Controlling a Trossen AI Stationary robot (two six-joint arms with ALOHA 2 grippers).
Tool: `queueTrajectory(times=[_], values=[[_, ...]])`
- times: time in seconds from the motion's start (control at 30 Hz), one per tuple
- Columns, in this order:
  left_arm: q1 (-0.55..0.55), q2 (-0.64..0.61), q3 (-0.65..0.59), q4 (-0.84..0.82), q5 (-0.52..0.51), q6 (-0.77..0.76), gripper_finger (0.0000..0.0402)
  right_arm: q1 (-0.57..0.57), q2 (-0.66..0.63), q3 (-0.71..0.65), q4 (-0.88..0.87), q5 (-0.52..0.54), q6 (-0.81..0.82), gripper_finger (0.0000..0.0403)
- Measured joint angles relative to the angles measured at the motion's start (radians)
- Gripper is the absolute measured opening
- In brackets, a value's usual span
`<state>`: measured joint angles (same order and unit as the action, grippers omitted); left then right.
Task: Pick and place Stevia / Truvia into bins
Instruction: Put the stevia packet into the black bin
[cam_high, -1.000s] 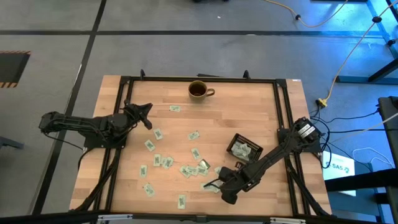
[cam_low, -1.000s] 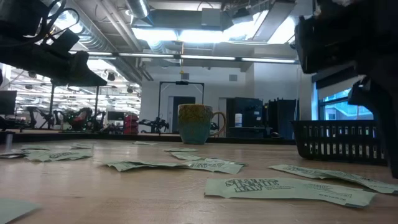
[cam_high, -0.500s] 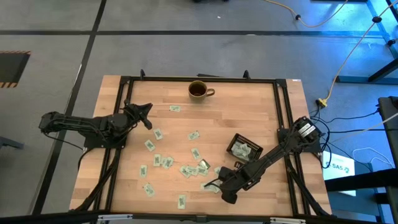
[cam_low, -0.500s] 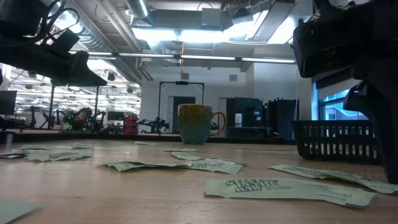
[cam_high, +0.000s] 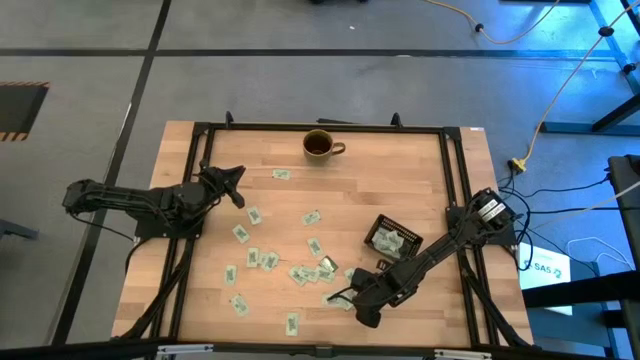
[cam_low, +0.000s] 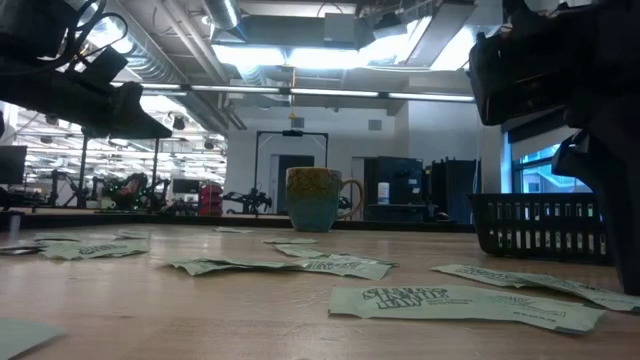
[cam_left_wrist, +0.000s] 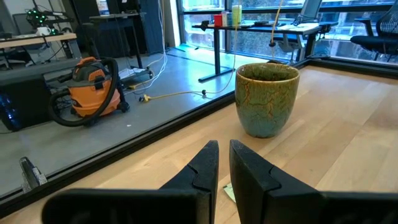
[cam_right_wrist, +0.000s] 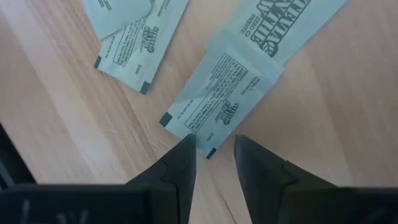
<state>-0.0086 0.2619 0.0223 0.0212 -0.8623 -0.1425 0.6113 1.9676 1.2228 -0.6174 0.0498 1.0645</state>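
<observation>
Seen from above, the right gripper (cam_high: 340, 296) sits low over scattered Stevia sachets (cam_high: 300, 274) near the table's (cam_high: 400, 170) 6 o'clock edge, the black bin (cam_high: 391, 238) at its 2 o'clock already holding several. Only the right wrist view reveals its fingers (cam_right_wrist: 180, 163) narrowly parted, empty, tips at 1 sachet's (cam_right_wrist: 217, 99) edge. The left gripper (cam_left_wrist: 223, 163) waits at 9 o'clock, nearly closed, facing the mug (cam_left_wrist: 267, 99).
</observation>
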Motion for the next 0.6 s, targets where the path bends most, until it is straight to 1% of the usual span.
queueTrajectory(times=[0.23, 0.33, 0.47, 0.6], values=[[0.0, 0.0, 0.0, 0.0, 0.0, 0.0, 0.0033, 0.0, 0.039, 0.006, -0.021, -0.005, 0.008, 0.0117], [0.0, 0.0, 0.0, 0.0, 0.0, 0.0, 0.0033, -0.001, 0.048, 0.008, -0.028, -0.009, 0.048, 0.0109], [0.0, 0.0, 0.0, 0.0, 0.0, 0.0, 0.0033, -0.001, 0.048, 0.008, -0.038, -0.001, 0.056, 0.0079], [0.0, 0.0, 0.0, 0.0, 0.0, 0.0, 0.0033, -0.001, 0.048, 0.008, -0.046, -0.001, 0.056, 0.0037]])
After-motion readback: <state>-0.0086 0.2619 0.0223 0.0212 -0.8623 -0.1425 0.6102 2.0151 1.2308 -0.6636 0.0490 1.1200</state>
